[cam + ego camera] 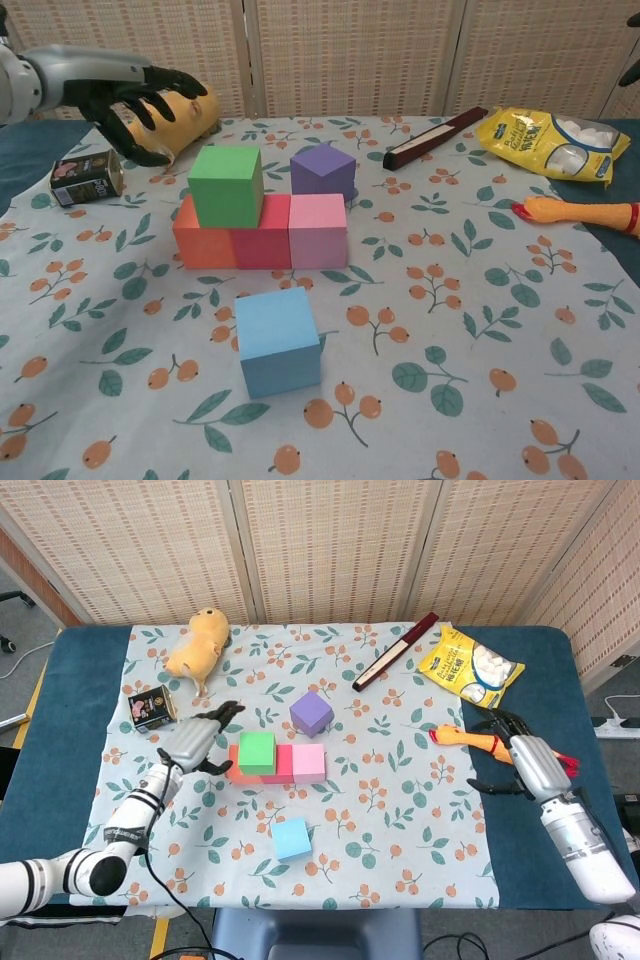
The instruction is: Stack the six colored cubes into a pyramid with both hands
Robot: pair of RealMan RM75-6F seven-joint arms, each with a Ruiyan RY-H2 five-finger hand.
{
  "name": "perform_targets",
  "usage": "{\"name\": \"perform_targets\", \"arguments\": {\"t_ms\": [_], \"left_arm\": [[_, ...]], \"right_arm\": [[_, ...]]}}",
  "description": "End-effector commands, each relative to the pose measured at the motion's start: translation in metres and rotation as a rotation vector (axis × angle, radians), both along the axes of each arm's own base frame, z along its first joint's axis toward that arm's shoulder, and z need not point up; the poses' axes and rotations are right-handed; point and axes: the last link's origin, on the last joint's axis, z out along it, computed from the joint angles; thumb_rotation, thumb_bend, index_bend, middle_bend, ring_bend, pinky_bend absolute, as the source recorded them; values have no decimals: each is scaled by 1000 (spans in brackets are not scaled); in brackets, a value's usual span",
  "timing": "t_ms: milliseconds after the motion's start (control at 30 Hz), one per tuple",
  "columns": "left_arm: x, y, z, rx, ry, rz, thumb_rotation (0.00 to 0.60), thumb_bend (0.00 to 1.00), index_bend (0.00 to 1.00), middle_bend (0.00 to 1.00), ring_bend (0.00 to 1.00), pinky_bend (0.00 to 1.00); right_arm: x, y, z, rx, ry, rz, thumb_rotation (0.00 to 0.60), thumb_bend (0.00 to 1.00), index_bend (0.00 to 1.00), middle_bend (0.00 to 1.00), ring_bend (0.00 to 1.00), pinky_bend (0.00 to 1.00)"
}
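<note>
Three cubes form a row on the cloth: orange (200,238), red (262,240) and pink (318,232). A green cube (227,186) (256,752) sits on top, over the orange and red ones. The purple cube (323,172) (311,713) stands just behind the row. The blue cube (277,340) (291,838) lies alone in front. My left hand (192,744) (135,100) is open, fingers spread, to the left of the green cube and apart from it. My right hand (518,755) is open at the cloth's right edge, far from the cubes.
A yellow plush toy (198,642) and a small tin (151,707) lie at the back left. A dark stick (395,651), a yellow snack bag (470,667) and a rubber chicken (470,739) lie at the back right. The flowered cloth (400,810) covers the blue table.
</note>
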Motion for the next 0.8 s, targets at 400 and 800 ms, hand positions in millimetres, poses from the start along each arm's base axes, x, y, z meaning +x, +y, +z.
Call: {"name": "perform_targets", "arguments": {"t_ms": [400, 800], "left_arm": [[-91, -36, 37, 310, 7, 52, 600, 313, 0, 57, 183, 207], [-113, -56, 56, 308, -4, 63, 600, 311, 0, 66, 166, 182]], "right_arm": [[88, -108, -84, 349, 90, 131, 586, 278, 0, 238, 0, 0], [157, -165, -142, 396, 198, 196, 419, 300, 0, 217, 0, 0]]}}
